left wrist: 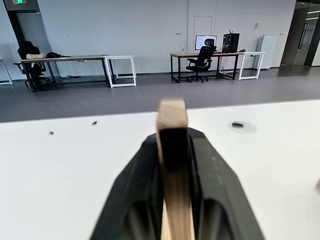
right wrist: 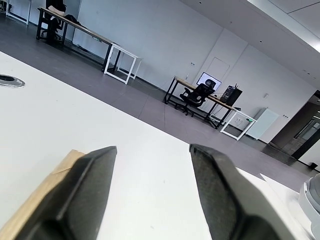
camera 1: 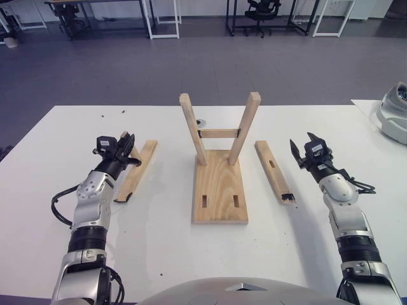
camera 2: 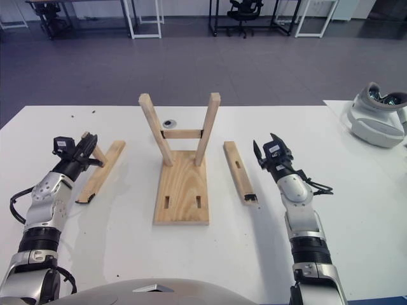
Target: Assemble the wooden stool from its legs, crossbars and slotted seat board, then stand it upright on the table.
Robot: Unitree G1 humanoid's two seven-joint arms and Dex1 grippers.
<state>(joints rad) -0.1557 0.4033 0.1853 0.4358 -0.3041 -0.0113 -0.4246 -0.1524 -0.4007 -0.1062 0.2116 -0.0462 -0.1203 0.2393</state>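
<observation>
Left leg [camera 1: 141,164], long axis running near-to-far, lies flat by a short wooden piece clamped in the left gripper [camera 1: 130,150], with the seat board [camera 1: 219,184] and its empty near slots to its right; right gripper [camera 1: 303,143] is held wide just outboard of the right leg [camera 1: 272,166].

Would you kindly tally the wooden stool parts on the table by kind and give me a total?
Flat slotted wooden seat board: 1
Upright wooden legs fitted in the board: 2
Short wooden crossbar between them: 1
Loose wooden legs lying flat: 2
Short wooden piece held in the left gripper: 1
Total: 7
</observation>
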